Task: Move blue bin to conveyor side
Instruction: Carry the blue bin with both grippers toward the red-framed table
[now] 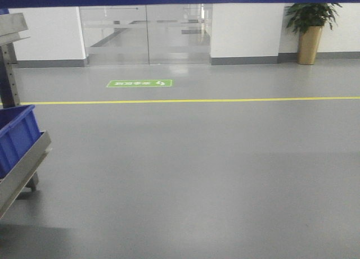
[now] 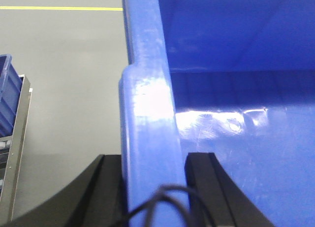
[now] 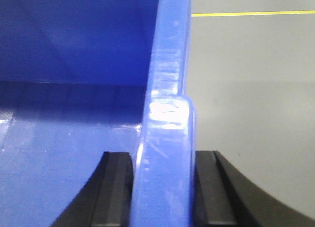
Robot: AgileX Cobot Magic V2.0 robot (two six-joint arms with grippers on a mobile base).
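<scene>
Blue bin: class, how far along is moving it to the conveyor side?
Done: the left claw and right claw each clamp a rim of the blue bin. In hand: the bin seems carried over open grey floor. Left: no conveyor shows in any view, so reaching it and setting down remain.

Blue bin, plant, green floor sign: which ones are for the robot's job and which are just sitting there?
For the job: blue bin, held at its rim by the left gripper and right gripper.

Just sitting there: potted plant, green floor sign, yellow floor line, second blue bin on the metal rack, glass doors.
</scene>
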